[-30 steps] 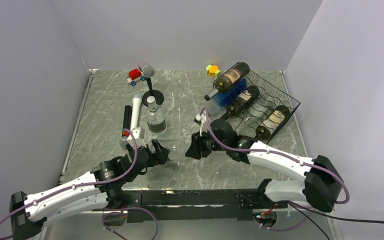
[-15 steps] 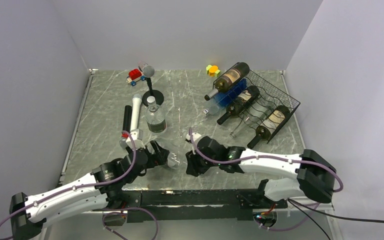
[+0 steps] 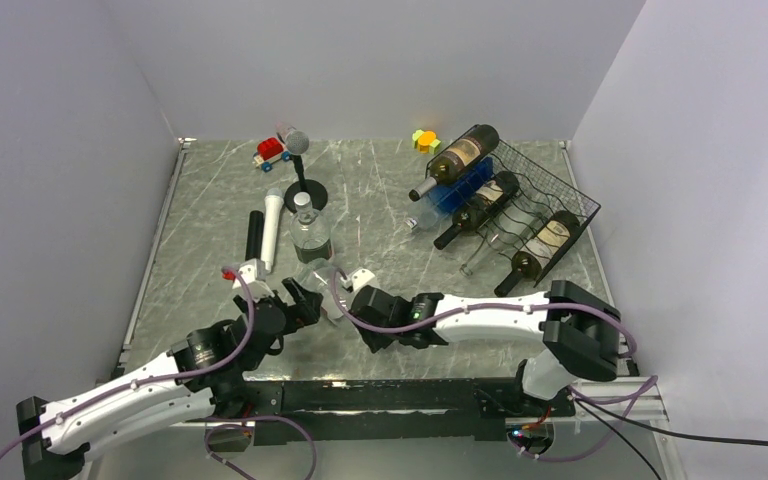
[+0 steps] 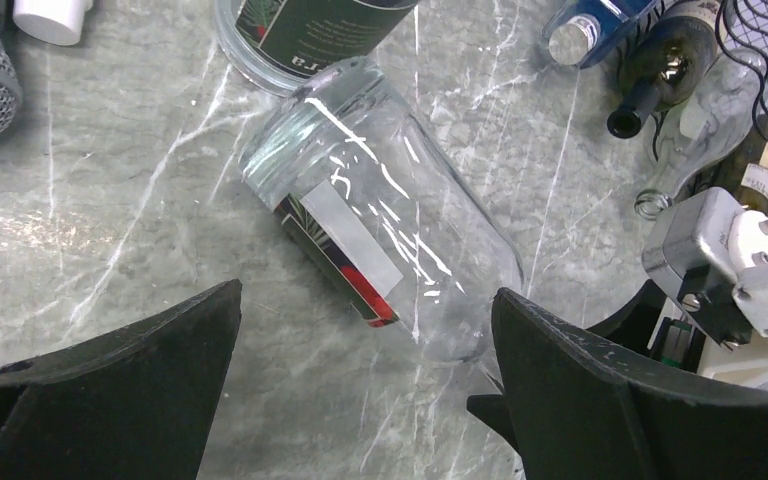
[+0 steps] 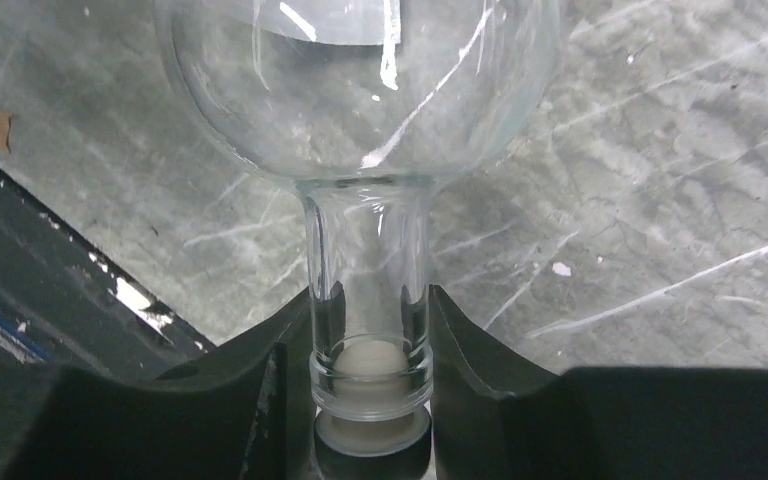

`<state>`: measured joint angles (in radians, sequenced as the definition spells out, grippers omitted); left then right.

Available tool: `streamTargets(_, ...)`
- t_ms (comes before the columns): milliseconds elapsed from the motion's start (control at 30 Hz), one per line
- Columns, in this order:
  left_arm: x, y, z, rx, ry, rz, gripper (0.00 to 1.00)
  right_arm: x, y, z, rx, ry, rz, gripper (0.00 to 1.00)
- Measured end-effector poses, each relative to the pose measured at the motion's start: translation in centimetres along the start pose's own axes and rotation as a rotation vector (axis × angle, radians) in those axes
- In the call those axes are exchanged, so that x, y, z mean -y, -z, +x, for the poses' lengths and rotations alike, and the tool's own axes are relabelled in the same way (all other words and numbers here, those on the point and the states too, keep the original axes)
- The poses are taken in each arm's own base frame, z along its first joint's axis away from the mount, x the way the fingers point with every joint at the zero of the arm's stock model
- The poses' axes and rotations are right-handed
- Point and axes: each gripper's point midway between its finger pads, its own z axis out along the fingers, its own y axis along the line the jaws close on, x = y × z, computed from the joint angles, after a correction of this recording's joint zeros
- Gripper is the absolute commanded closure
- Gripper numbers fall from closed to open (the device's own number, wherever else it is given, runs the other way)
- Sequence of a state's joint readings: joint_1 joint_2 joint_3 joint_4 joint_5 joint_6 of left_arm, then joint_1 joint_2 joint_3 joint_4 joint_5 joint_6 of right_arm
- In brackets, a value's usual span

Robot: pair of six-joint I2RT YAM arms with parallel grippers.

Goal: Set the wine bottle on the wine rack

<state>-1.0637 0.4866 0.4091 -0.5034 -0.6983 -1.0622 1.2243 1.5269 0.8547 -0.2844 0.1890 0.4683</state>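
A clear glass wine bottle (image 4: 380, 220) with a red-edged label lies on its side on the marble table; it also shows near the front middle in the top view (image 3: 318, 278). My right gripper (image 5: 368, 350) is shut on its corked neck (image 5: 368, 290); in the top view the gripper (image 3: 348, 303) is just right of the bottle. My left gripper (image 4: 365, 400) is open and empty, its fingers (image 4: 110, 390) wide apart just short of the bottle's shoulder. The black wire wine rack (image 3: 560, 195) stands at the back right and holds three dark bottles (image 3: 480, 205).
An upright bottle with a dark label (image 3: 310, 238) stands just behind the clear bottle. A white microphone (image 3: 272, 222), a black cylinder (image 3: 256, 232), a microphone on a stand (image 3: 297, 150), a red toy car (image 3: 272, 151) and a yellow-orange toy (image 3: 425, 140) lie further back. The table's near edge is close.
My right arm has moved down and toward the near edge, and its gripper has closed on the clear bottle's neck. My left gripper has drawn back slightly to the left.
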Motion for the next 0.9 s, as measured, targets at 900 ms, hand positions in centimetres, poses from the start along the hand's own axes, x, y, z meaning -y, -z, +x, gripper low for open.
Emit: streamTargets(900,-1.2,0.8,-2.0,0.072,0.032,-0.052,0.01,0.5,-2.0,-0.6,-0.016,0.009,0.094,0.45)
